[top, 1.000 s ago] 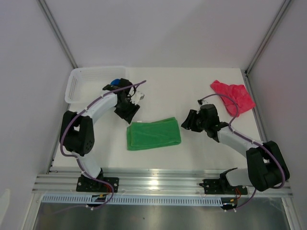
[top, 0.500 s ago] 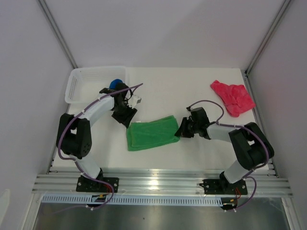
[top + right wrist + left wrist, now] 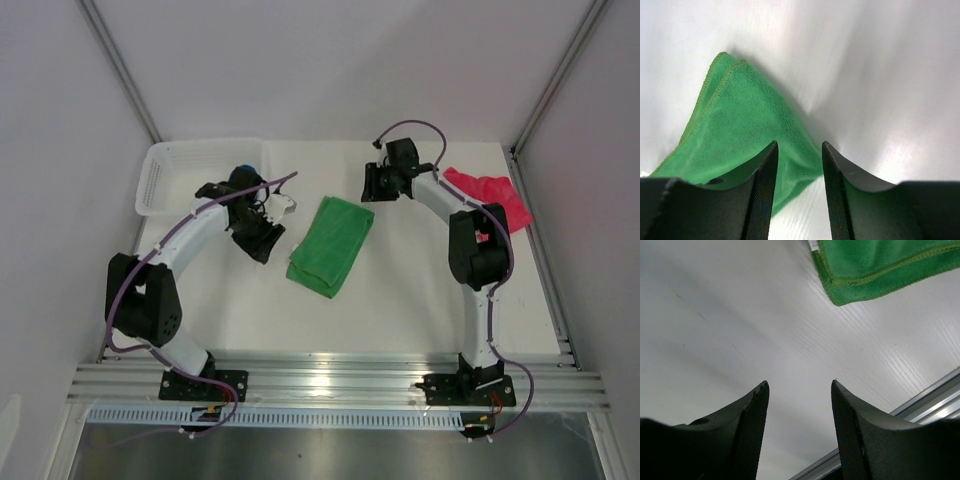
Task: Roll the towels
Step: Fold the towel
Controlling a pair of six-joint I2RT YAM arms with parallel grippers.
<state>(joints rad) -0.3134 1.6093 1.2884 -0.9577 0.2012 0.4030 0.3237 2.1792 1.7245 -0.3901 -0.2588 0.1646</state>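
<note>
**Item: green towel (image 3: pixel 330 245), folded flat, lying slantwise between your two grippers.**

Top view: the green towel's long axis runs from its far-right end to its near-left end. Your right gripper (image 3: pixel 370 188) sits just at the far-right end, and your left gripper (image 3: pixel 262 243) is near the left long edge, not touching it. The pink-red towel (image 3: pixel 500 200) is crumpled well to the right of the green towel. The blue towel (image 3: pixel 240 176) is to the left, at the basket (image 3: pixel 170 175). Left wrist view: the jaws are apart and empty over bare table (image 3: pixel 740 315), with a corner of the green towel (image 3: pixel 880 260) ahead and to the right, clear of the fingers. Right wrist view: the jaws are apart and clamp nothing, and the green towel (image 3: pixel 735 125) lies directly under and ahead of them. The right arm is judged the nearer, and a roll would likely run down the long axis from that end.
</note>
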